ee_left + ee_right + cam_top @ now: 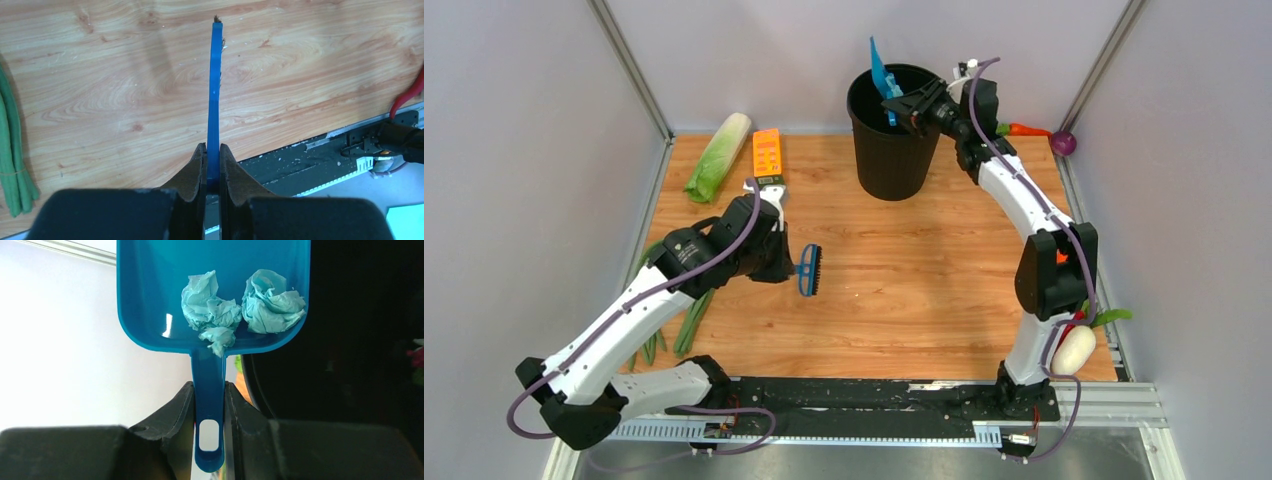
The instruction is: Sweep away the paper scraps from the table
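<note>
risks spilling the paper scraps (272, 302) outside the black bin (892, 150). finds two or three light-blue wads lying low in the dustpan (150, 290), bunched at the handle end, with the pan raised at the bin's far rim, partly over the dark opening and partly over the pale wall side. could send wads down behind the bin or back onto the tabletop (924, 260) by tipping while off to the left. could equally leave them lodged in the pan's back corner by tilting too little. shows no scraps on the tabletop itself in the top view.

stretches the right arm (1024, 200) far and up to the bin, pinching the dustpan handle in the right tool (209, 388), closed narrow around it. keeps the left arm (624, 320) bent well above the left half of the tabletop, clamping the blue brush (811, 270) tight in the left tool (211, 150), with bristles turned right.
</note>
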`<state>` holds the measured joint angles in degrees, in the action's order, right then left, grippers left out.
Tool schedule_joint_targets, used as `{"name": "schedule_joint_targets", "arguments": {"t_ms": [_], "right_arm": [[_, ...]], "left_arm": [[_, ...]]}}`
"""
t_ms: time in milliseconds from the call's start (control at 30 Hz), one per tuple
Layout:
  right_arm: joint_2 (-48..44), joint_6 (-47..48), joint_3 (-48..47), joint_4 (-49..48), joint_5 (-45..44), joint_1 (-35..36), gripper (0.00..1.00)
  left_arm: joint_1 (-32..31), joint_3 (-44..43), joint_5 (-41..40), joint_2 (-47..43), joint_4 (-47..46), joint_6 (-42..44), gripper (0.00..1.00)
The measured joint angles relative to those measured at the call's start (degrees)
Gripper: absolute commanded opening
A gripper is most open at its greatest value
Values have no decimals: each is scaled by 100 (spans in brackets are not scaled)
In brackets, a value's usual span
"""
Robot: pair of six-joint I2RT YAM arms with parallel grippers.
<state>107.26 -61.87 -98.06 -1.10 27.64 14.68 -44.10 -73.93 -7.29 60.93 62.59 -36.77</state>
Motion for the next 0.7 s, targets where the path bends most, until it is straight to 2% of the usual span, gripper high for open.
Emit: {"name": "schedule_joint_targets", "arguments": {"t_ms": [367,700], "right_arm": [[-85,-2116,986,-2411,634,-291,0],[-46,-4221,1858,-4540,461,-326,0]], "left_arm": [[2,0,190,181,-260,-42,0],[2,0,284,181,-424,-173,0]]}}
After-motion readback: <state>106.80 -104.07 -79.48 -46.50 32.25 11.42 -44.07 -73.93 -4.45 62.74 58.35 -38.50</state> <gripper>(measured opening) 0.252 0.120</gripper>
